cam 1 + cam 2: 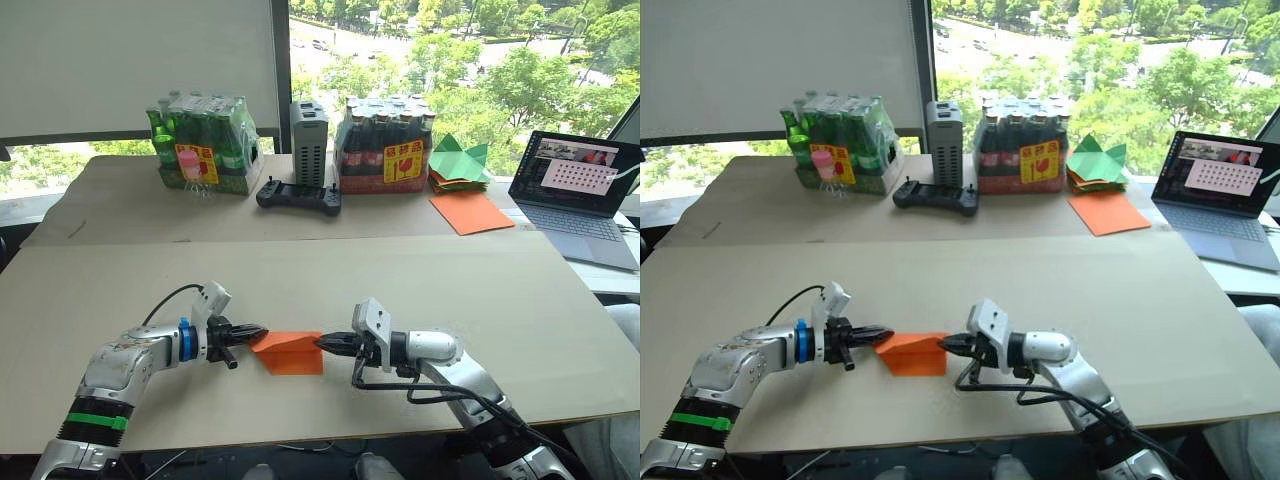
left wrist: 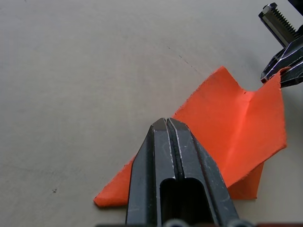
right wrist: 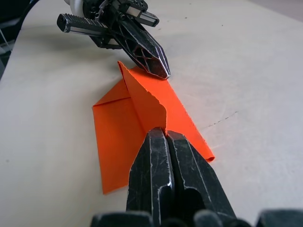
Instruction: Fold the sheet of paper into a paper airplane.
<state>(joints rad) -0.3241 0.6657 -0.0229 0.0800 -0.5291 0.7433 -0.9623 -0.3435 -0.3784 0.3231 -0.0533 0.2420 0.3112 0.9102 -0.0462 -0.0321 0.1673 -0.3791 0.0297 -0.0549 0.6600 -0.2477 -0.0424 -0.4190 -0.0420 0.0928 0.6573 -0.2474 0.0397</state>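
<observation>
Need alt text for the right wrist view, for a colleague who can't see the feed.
The right pincer, fingers shut, pinches one end of a creased, partly folded bright orange paper sheet on a pale beige table. At the paper's far end, the black left pincer meets it with shut fingers.
</observation>
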